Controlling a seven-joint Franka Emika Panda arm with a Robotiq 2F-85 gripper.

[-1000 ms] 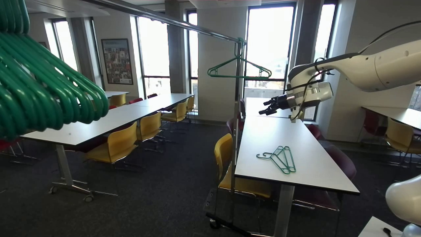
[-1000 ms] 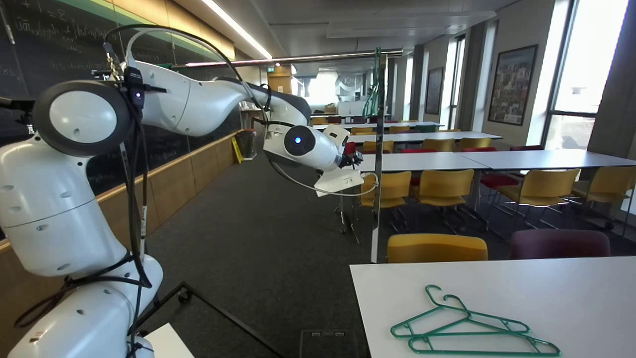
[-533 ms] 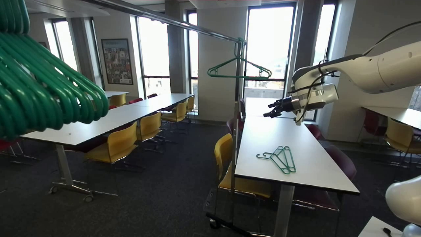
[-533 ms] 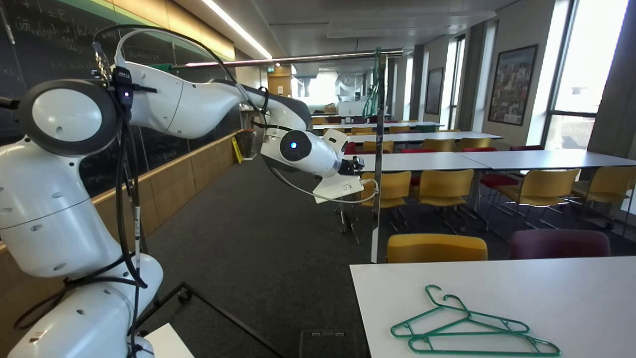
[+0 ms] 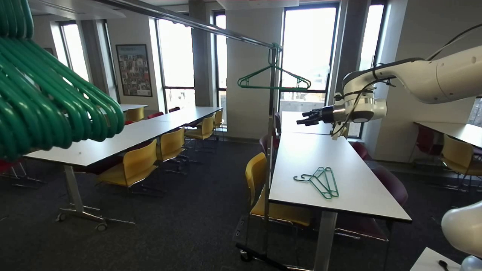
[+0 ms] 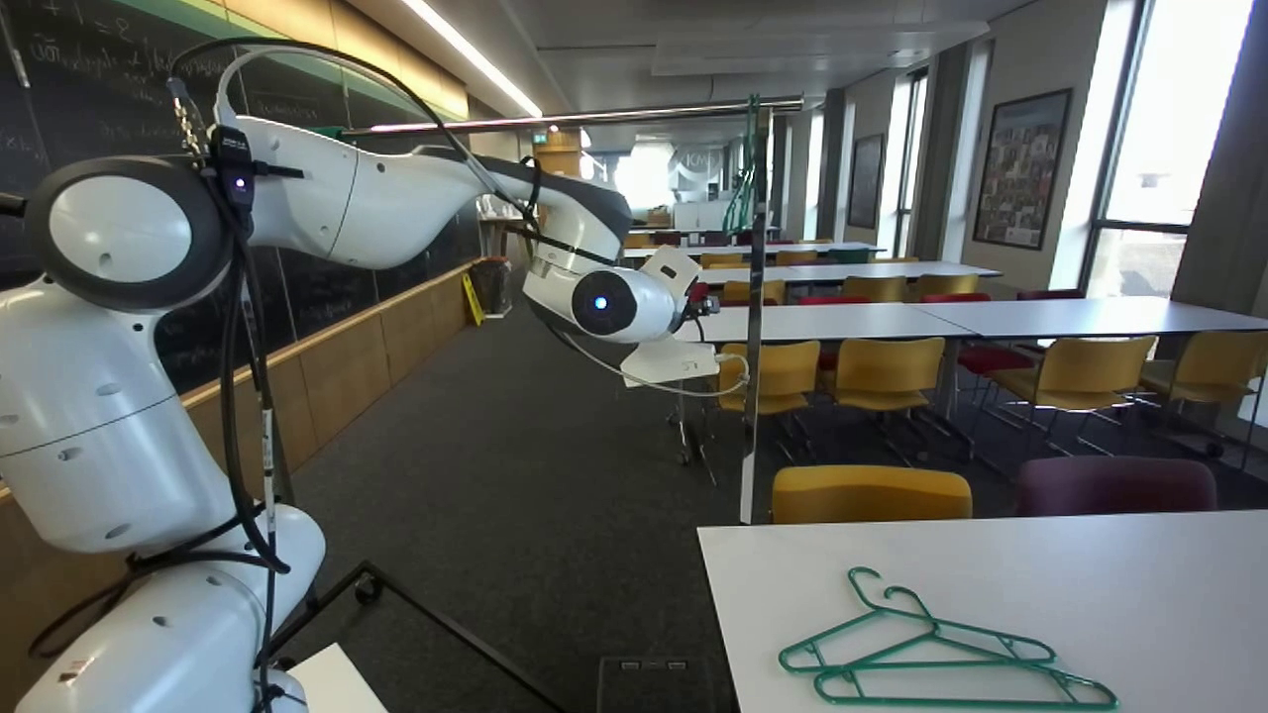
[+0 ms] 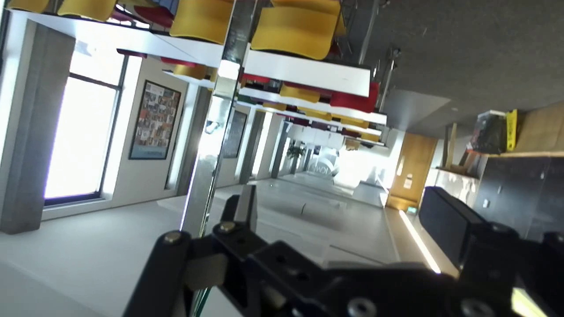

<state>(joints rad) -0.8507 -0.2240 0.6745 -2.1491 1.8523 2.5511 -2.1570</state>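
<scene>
Black two-finger gripper (image 7: 343,204) spread, nothing between; I'd move slow, jaws clear of the shiny square metal post (image 7: 224,88) beside them and green plastic hangers (image 5: 272,66) above.

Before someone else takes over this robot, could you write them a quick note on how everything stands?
Gripper: open, empty, in mid-air.
Where things are: two green hangers lie overlapping on the white table; a foreground bunch of hangers is partly out of frame in an exterior view.
Done: at least one single hanger hangs at an end of the metal rail.
Left: judging only by how things lie, the pair on the table, neither hung nor gripped.
</scene>
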